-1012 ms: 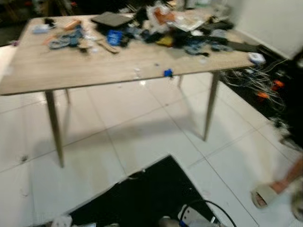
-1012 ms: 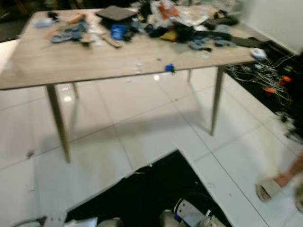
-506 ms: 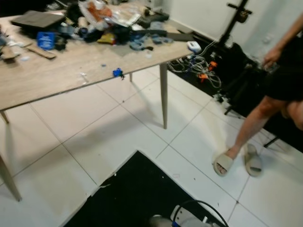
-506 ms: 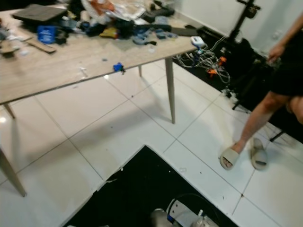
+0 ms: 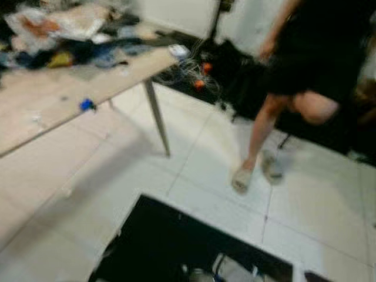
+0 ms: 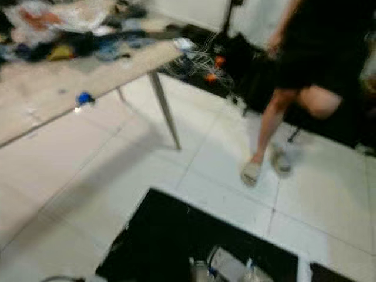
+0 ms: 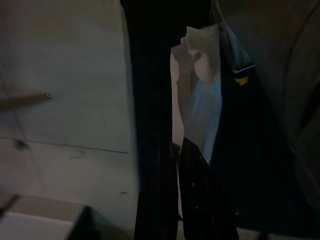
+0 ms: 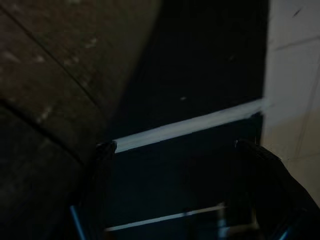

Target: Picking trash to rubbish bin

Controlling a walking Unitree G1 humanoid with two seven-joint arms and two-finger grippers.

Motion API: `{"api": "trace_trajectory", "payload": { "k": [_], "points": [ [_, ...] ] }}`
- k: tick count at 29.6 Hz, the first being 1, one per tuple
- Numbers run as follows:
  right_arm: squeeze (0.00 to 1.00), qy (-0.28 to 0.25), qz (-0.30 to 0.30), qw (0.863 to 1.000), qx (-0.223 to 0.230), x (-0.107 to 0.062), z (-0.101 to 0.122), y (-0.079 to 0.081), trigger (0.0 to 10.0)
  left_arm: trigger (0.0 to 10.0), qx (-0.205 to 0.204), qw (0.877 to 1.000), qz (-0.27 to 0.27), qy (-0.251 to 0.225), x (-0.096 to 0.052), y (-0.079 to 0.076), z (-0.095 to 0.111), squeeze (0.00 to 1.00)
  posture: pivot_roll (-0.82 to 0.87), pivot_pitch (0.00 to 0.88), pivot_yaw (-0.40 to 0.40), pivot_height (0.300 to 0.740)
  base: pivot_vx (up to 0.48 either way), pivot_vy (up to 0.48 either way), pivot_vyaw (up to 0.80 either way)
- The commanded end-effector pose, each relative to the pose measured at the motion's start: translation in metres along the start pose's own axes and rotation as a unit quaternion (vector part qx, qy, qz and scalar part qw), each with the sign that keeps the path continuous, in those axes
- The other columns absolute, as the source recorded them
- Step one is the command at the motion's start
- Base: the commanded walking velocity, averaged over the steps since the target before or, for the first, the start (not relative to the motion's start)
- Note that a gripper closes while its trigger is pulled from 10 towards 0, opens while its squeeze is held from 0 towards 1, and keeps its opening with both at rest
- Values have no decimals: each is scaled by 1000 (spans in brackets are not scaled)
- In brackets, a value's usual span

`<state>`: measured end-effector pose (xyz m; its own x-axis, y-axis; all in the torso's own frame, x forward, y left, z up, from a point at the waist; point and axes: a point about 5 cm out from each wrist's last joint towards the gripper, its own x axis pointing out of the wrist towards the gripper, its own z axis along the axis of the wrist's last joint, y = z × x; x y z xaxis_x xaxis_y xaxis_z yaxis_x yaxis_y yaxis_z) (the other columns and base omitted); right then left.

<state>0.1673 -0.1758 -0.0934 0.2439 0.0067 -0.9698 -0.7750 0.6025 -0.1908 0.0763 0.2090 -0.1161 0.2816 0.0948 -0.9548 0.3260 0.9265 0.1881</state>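
Trash (image 7: 197, 95), a pale crumpled scrap of paper or plastic, sits pinched in the left gripper (image 7: 192, 150) well above the floor; it looks light and soft, best held mid-body. Right gripper (image 8: 175, 145) hangs spread and empty over the black mat (image 5: 176, 241).

both eye views bright but motion-blurred; both wrist views dim, shadowy.

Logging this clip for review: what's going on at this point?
Nothing on the floor or table is being handled. The head views are blurred. A wooden table piled with clutter stands at left, and a person in sandals stands on the white tiles at right. The left pincer holds a pale scrap; the right pincer hangs open over a black mat.
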Motion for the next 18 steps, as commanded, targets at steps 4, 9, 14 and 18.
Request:
{"api": "trace_trajectory", "payload": {
  "k": [4, 9, 14, 18],
  "points": [
    [0, -2, 18, 1000, 10, 1, -1, 9, 10000, 10000, 11, 1000, -20, 5, 0, -11, -3, 0, 109, 132, -22, 740, 0, 0, -769],
    [0, -2, 18, 1000, 11, 1, -1, 9, 10000, 10000, 12, 1000, -20, 5, 0, -11, -2, 0, 108, 136, -20, 740, 0, 0, -769],
    [0, -2, 17, 1000, 10, 1, 0, 9, 10000, 10000, 10, 1000, -20, 3, 0, -10, -2, 0, 109, 136, -21, 740, 0, 0, -769],
    [0, -3, 17, 1000, 10, 1, 0, 9, 10000, 10000, 10, 1000, -20, 4, 0, -10, -2, 0, 109, 136, -21, 740, 0, 0, -769]
  ]
}}
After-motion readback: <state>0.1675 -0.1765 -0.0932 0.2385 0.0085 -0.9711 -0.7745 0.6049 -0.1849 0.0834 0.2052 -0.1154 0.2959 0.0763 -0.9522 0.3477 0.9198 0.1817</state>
